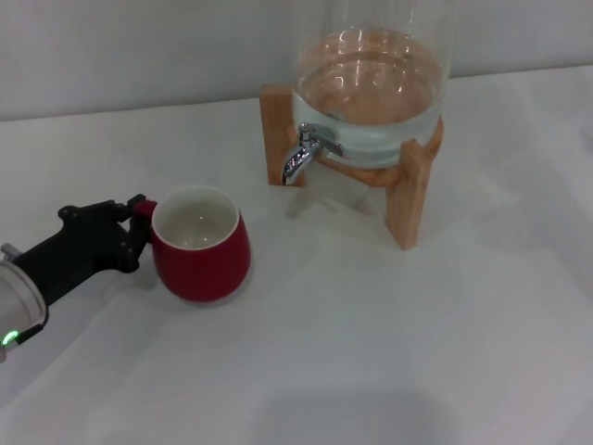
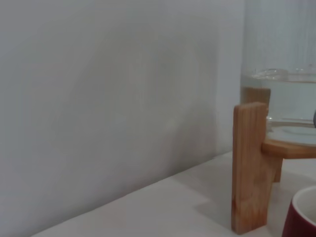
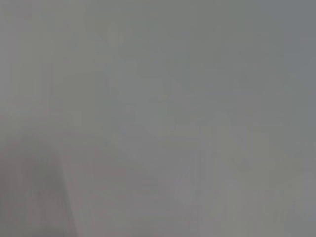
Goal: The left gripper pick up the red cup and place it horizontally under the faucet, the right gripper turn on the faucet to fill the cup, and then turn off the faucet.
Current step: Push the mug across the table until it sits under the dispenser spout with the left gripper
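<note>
Left tool (image 1: 139,222) clamped on red cup (image 1: 206,255) handle, cup upright on tabletop (image 1: 389,352), toward left edge, apart from faucet (image 1: 304,154). Right tool unseen.

squat dark-red ceramic cup (image 1: 202,255), cream-white inside, little red handle | black jointed left gripper (image 1: 137,225) on a white-grey arm, tiny green light glowing | shiny chrome faucet (image 1: 304,154) | clear glass water dispenser (image 1: 371,83) on a light tan wooden stand (image 1: 414,190) | plain white table (image 1: 371,352), pale grey wall (image 2: 98,89)
</note>
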